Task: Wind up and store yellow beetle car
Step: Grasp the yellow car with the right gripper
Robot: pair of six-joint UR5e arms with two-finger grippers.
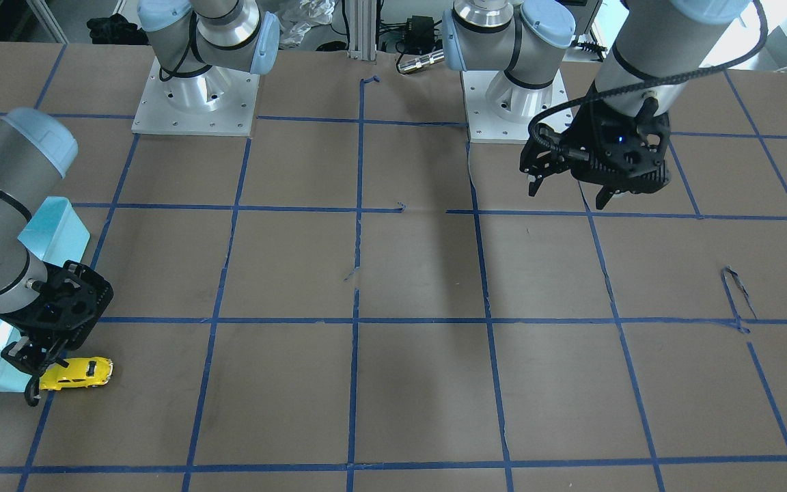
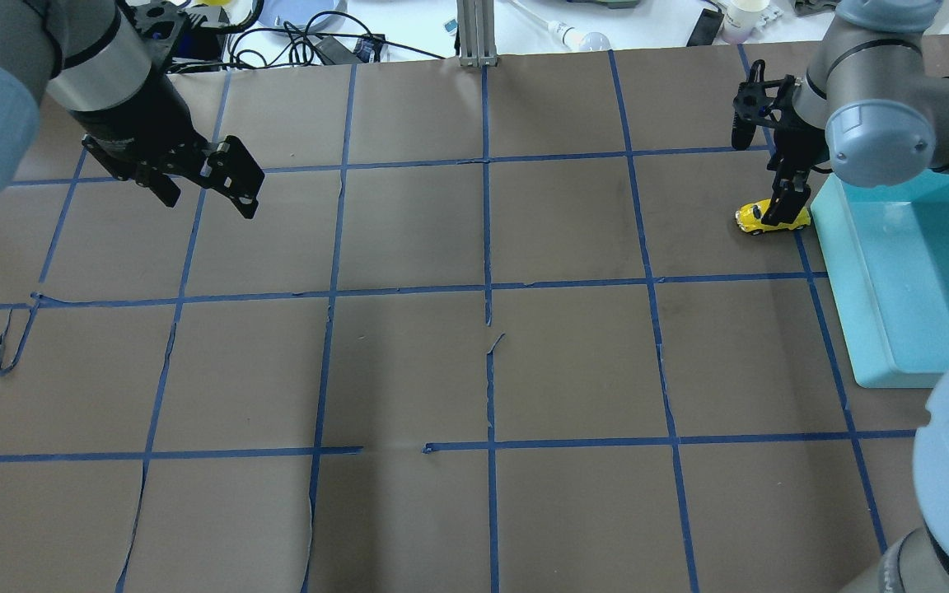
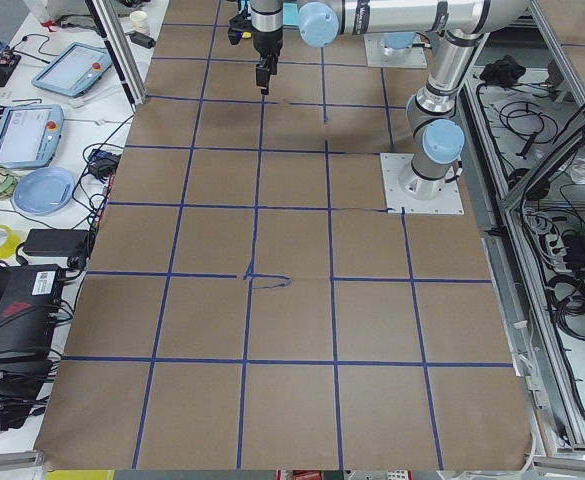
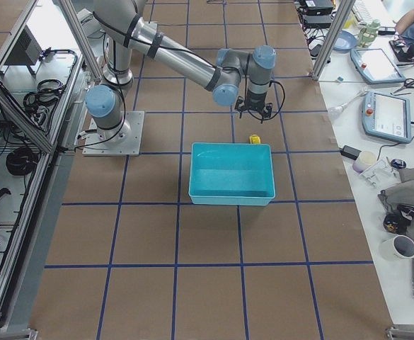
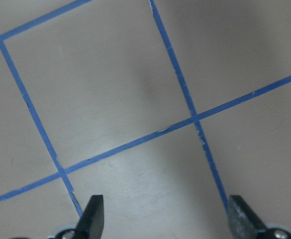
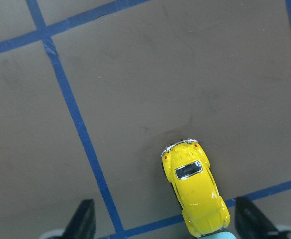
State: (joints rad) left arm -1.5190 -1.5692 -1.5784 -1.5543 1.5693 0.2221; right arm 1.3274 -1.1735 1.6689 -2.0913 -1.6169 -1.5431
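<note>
Car: yellow beetle car (image 2: pixel 771 217) sits on its wheels on the table (image 2: pixel 409 371), upper right of the overhead view, just beside the teal bin (image 2: pixel 870 329), outside its wall.
Right gripper: right gripper (image 6: pixel 167 223) is low over the car, jaws spread, one finger on each side. No contact visible, so it grips nothing.
Wrist view: car at bottom centre-right, nearer the right-hand finger, nose across a blue tape line (image 6: pixel 80 134).
Left gripper: left gripper (image 5: pixel 167 216) is at upper left of the overhead view, well apart from the car. Jaws spread and empty, above bare taped table.
</note>
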